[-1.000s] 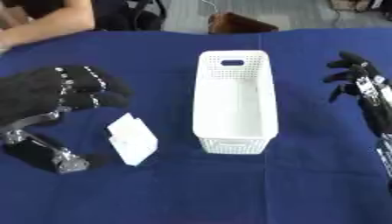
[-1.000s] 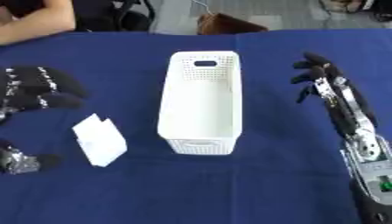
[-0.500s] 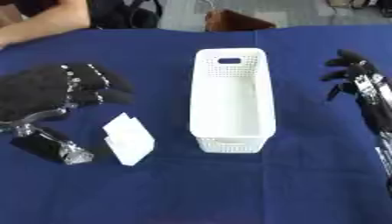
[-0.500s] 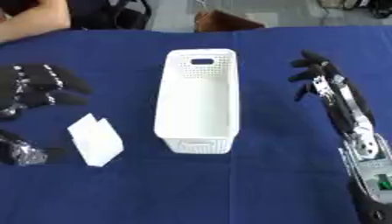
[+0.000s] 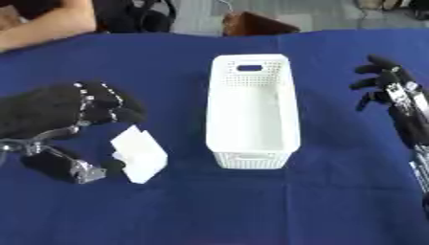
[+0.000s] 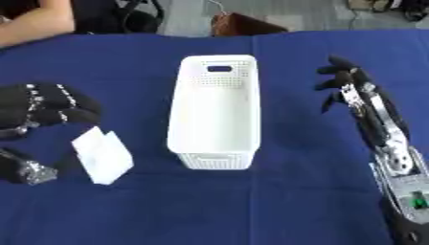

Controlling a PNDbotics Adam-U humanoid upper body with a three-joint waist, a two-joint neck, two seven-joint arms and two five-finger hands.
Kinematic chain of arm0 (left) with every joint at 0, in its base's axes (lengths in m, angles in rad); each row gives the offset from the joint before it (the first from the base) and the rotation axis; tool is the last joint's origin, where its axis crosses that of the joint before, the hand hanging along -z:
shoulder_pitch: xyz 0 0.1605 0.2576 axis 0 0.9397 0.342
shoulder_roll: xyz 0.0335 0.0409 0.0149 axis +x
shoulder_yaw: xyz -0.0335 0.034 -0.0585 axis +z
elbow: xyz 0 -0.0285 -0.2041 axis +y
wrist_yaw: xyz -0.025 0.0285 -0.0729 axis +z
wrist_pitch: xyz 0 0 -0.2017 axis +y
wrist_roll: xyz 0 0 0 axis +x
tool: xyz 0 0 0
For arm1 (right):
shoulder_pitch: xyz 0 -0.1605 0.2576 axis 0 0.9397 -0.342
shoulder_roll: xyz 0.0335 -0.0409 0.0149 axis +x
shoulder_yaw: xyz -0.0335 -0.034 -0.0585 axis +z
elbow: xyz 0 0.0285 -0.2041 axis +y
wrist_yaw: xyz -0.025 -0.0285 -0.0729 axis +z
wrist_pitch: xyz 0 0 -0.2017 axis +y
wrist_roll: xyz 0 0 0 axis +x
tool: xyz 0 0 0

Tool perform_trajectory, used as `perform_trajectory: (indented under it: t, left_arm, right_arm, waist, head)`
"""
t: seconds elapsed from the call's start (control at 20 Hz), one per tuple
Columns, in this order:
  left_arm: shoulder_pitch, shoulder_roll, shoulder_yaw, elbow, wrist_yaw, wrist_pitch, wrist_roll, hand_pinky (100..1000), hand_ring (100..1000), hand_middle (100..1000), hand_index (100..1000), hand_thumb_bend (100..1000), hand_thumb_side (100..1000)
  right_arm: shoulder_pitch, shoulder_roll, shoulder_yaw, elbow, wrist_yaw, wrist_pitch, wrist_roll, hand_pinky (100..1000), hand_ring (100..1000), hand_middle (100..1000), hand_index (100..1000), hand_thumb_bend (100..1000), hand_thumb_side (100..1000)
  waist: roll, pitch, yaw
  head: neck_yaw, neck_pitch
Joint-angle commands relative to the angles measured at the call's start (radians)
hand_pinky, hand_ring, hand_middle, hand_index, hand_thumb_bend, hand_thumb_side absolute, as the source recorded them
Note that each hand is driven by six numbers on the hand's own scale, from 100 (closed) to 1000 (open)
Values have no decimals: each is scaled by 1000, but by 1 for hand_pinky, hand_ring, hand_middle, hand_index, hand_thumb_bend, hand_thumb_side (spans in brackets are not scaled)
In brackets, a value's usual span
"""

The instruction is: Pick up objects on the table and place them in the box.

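**Left hand at the white packet, box empty**

Left hand [image 5: 63, 112] sits over the blue table [image 5: 209, 206], fingers curled above a white packet [image 5: 140, 154], thumb touching its left edge, not clamped on it. Packet lies just left of the white box [image 5: 251, 112], which has nothing inside. Right hand [image 6: 356, 91] hovers right of the box, fingers spread and relaxed.

Even bright light — soft blur, faint shadows.
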Motion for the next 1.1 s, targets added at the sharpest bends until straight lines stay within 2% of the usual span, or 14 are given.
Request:
perform_trajectory:
  t: [0.05, 0.3, 0.35, 0.4, 0.45, 0.95, 1.05, 1.1]
  left_arm:
    - [-5, 7, 4, 23, 25, -9, -33, 747, 740, 789, 898, 155, 773]
    - [-8, -8, -2, 69, 40, -11, -61, 742, 728, 784, 898, 128, 812]
    - [-9, -10, -2, 74, 37, -12, -65, 742, 729, 784, 899, 145, 773]
    - [-9, -14, -3, 80, 32, -13, -66, 744, 735, 786, 899, 125, 811]
    - [-10, -18, -4, 85, 26, -14, -66, 744, 734, 786, 899, 125, 811]
    - [-16, -73, -14, 101, -96, -34, -19, 754, 747, 793, 892, 176, 746]
    - [-19, -84, -18, 104, -116, -36, -7, 746, 736, 788, 889, 177, 744]
    - [-21, -91, -20, 106, -124, -36, -1, 702, 664, 748, 854, 181, 720]
  right_arm:
    - [-18, -5, -5, -21, -7, -1, 4, 412, 670, 758, 931, 100, 851]
    - [-20, -4, -4, -22, -8, -2, 4, 413, 670, 758, 932, 100, 851]
    - [-21, -3, -4, -22, -8, -2, 5, 413, 670, 758, 932, 100, 852]
    - [-22, -3, -4, -22, -9, -2, 5, 413, 670, 758, 932, 100, 851]
    - [-23, -2, -4, -22, -9, -2, 5, 413, 670, 758, 932, 100, 852]
    - [-28, 1, -4, -23, -11, -2, 6, 413, 670, 758, 932, 100, 852]
    - [-29, 1, -4, -23, -11, -2, 6, 413, 670, 759, 932, 100, 853]
    - [-29, 2, -4, -23, -11, -3, 6, 413, 669, 759, 932, 100, 853]
  waist:
    - [-2, -15, 0]
    - [-5, -13, -3]
    - [-6, -12, -4]
    - [-7, -12, -5]
    - [-7, -11, -6]
    - [-14, -3, -11]
    - [-14, -2, -11]
    - [-15, -1, -11]
  head:
    - [12, -12]
    - [14, -15]
    - [15, -16]
    - [16, -16]
    - [18, -17]
    - [24, -26]
    - [24, -27]
    - [25, -27]
